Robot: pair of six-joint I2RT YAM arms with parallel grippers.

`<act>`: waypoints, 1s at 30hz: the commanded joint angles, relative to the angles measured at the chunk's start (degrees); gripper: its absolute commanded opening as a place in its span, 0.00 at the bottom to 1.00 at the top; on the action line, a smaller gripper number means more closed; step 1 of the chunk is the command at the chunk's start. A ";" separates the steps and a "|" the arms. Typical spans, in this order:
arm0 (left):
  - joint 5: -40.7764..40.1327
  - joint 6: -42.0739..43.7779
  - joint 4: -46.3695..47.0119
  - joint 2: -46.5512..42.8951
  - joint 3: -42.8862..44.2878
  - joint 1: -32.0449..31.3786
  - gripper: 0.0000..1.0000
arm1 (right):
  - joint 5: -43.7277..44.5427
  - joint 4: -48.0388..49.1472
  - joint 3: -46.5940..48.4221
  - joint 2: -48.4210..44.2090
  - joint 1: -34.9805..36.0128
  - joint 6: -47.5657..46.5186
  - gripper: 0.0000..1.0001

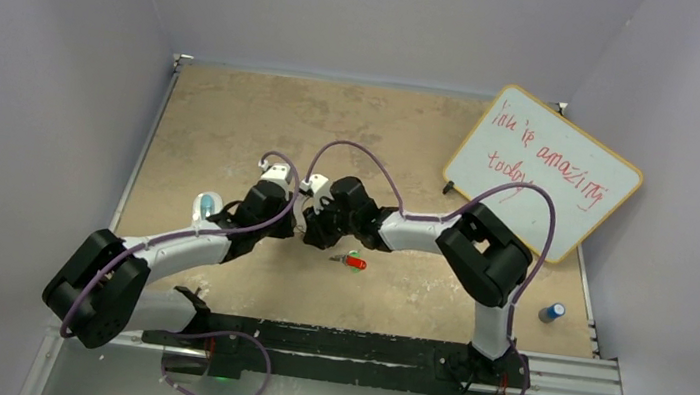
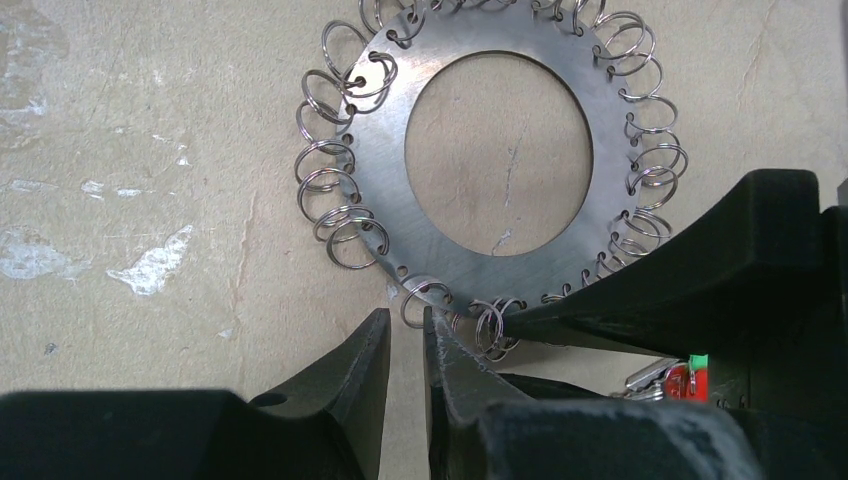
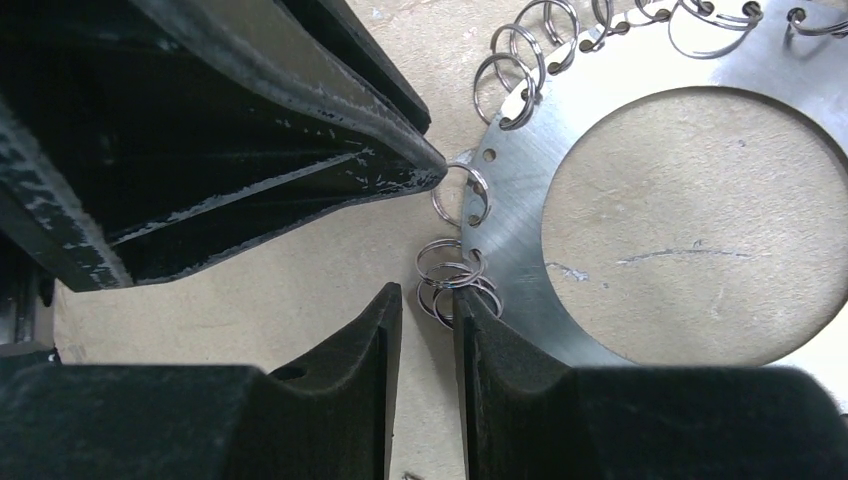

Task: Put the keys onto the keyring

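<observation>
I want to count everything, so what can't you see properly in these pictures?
Keyring: in the top view, hidden beneath the left gripper and right gripper; both wrist views crop its rim.
Keys: tiny in the top view; in the left wrist view, only a red-green sliver shows behind the right gripper.
Loop at the right gripper's tips: right wrist view, too tangled to tell whether it is pinched.

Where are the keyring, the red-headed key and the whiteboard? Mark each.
keyring (image 2: 390,190), left wrist view, flat metal band left of the hole.
red-headed key (image 1: 355,263), top external view, its red head.
whiteboard (image 1: 546,171), top external view, white writing face.
</observation>
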 commanded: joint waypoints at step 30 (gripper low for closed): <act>2.41 -0.75 7.07 -6.40 -2.58 0.58 0.10 | -23.51 -5.08 -0.83 -7.22 -4.80 -7.09 0.00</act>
